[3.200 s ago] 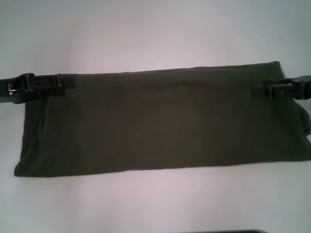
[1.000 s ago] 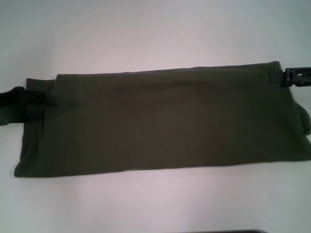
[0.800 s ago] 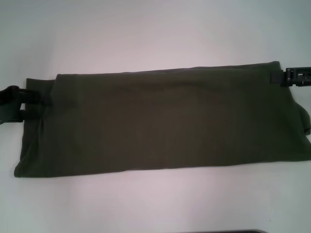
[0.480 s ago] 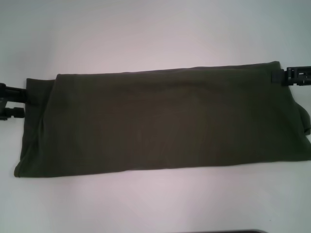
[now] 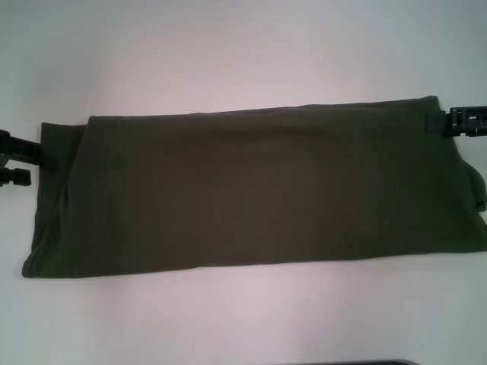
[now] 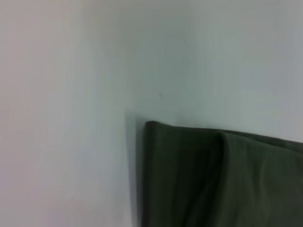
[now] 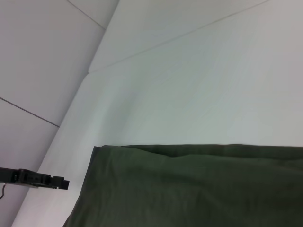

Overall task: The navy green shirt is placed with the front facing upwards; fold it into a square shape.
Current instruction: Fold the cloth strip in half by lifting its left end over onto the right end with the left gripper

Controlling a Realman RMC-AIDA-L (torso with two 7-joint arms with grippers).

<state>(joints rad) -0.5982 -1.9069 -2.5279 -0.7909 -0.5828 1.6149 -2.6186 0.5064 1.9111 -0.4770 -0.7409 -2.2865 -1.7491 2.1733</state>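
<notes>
the navy green shirt [image 5: 251,190] lies flat on the table [image 5: 243,53] as a long band between your grippers. left gripper [image 5: 23,157] — fingers apart, just off its end; right gripper [image 5: 456,122] — fingers apart, at the far corner. soft, limp, light: pinch both layers at an end corner.

white table [image 5: 228,46], pale wall panels [image 7: 42,56] with thin seams

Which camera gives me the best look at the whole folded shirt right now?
The head view: the navy green shirt lies there as a long band, both ends in frame, with the left hand and right hand at its far corners. The left wrist view shows only one corner with a layered edge; the right wrist view shows one edge.
</notes>
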